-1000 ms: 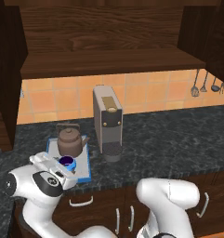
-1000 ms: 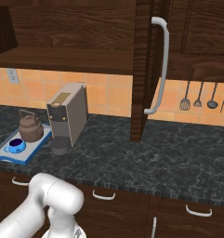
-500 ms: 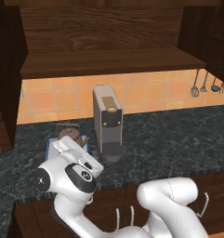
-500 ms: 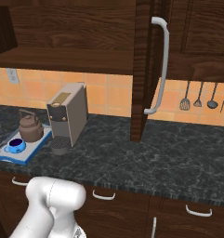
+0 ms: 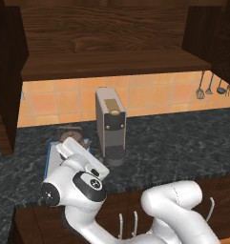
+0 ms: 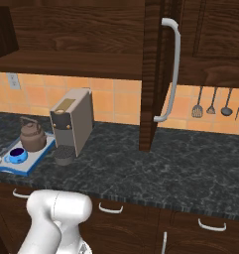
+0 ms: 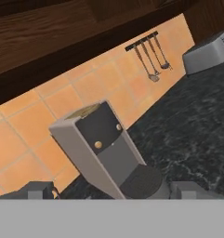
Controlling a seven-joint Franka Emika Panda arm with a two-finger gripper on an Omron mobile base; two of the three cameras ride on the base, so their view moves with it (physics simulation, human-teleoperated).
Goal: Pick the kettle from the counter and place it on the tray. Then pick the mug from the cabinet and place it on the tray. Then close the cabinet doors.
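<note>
Kettle (image 6: 32,137) and mug (image 6: 16,155) sit on tray (image 6: 40,155), surface at 9 o'clock; end effector (image 7: 112,190) apart, empty; doors (image 6: 151,74) remain: approach handle (image 6: 170,69) squarely, push steadily

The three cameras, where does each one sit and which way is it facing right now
Left base view: behind the arm's left, looking down at the counter; white arm low in frame.
Right base view: behind its right, showing kettle and mug on the tray; arm lower left.
Hand view: on the hand, tilted, facing the coffee machine; the open gripper at bottom.
All three share the coffee machine and the tiled wall.
</note>
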